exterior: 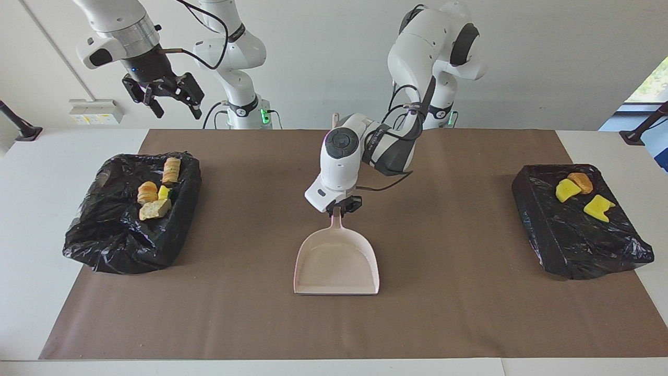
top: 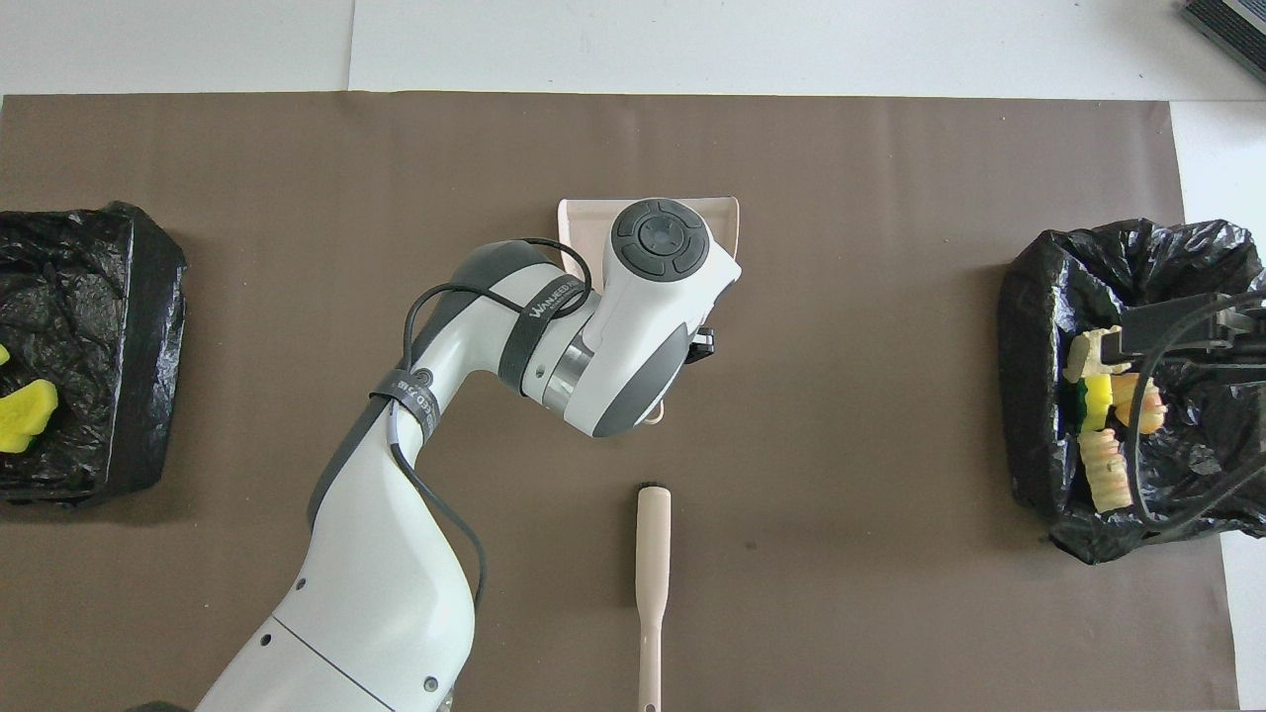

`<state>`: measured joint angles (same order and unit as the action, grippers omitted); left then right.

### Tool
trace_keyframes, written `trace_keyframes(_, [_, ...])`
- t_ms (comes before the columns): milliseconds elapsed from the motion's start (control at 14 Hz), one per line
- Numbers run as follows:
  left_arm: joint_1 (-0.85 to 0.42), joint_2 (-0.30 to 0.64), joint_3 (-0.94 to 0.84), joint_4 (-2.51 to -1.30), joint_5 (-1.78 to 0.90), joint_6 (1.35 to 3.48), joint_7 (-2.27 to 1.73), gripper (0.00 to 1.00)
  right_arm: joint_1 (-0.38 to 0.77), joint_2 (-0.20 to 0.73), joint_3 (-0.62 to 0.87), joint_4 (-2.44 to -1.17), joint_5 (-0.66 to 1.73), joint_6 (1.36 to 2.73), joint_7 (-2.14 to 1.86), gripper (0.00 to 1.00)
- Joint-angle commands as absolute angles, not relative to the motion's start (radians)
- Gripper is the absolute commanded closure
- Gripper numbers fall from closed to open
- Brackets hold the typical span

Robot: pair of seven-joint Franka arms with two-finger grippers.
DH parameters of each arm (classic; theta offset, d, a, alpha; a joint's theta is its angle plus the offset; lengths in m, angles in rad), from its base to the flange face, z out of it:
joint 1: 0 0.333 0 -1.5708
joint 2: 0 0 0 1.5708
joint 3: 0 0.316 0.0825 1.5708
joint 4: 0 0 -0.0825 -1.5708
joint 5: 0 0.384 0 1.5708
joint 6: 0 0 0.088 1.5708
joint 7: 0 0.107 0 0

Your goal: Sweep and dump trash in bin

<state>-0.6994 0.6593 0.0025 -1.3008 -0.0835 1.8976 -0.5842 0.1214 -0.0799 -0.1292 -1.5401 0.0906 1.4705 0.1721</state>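
My bench sits in a lab: bare white walls, brown paper mat covering the white table.

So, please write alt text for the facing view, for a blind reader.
The left pincer is shut on the handle of an empty pink dustpan on the brown mat. Foam trash lies in both black bins; the open right pincer hangs above one.
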Motion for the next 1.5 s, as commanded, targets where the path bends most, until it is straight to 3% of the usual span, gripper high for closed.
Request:
trace_keyframes(0, [-0.709,0.624,0.014,-1.345,-0.095,1.922,-0.594,0.63,0.112,-0.098,-0.123,-1.560,0.080,1.479,0.161,0.00])
trace_keyframes(72, [-0.712,0.624,0.017,-1.344,-0.084,1.924,-0.595,0.29,0.112,-0.098,-0.123,-1.560,0.080,1.479,0.161,0.00])
trace_keyframes(143, [-0.712,0.624,0.015,-1.344,-0.049,1.925,-0.595,0.08,0.112,-0.098,-0.124,-1.560,0.080,1.477,0.161,0.00])
trace_keyframes(215, [-0.712,0.624,0.014,-1.344,-0.002,1.933,-0.592,0.00,0.112,-0.098,-0.123,-1.560,0.080,1.477,0.161,0.00])
trace_keyframes(502, [-0.683,0.504,0.017,-1.380,0.021,1.936,-0.537,0.00,0.112,-0.098,-0.123,-1.560,0.080,1.477,0.161,0.00])
trace_keyframes(932, [-0.442,0.117,0.015,-1.675,0.025,1.918,-0.186,0.00,0.112,-0.098,-0.124,-1.560,0.080,1.477,0.161,0.00])
trace_keyframes(1218, [-0.281,-0.023,0.020,-1.658,0.017,1.766,0.064,0.00,0.112,-0.098,-0.123,-1.560,0.080,1.477,0.161,0.00])
trace_keyframes(1433, [-0.186,-0.048,0.026,-1.590,0.012,1.628,0.168,0.00,0.112,-0.098,-0.124,-1.560,0.080,1.477,0.161,0.00])
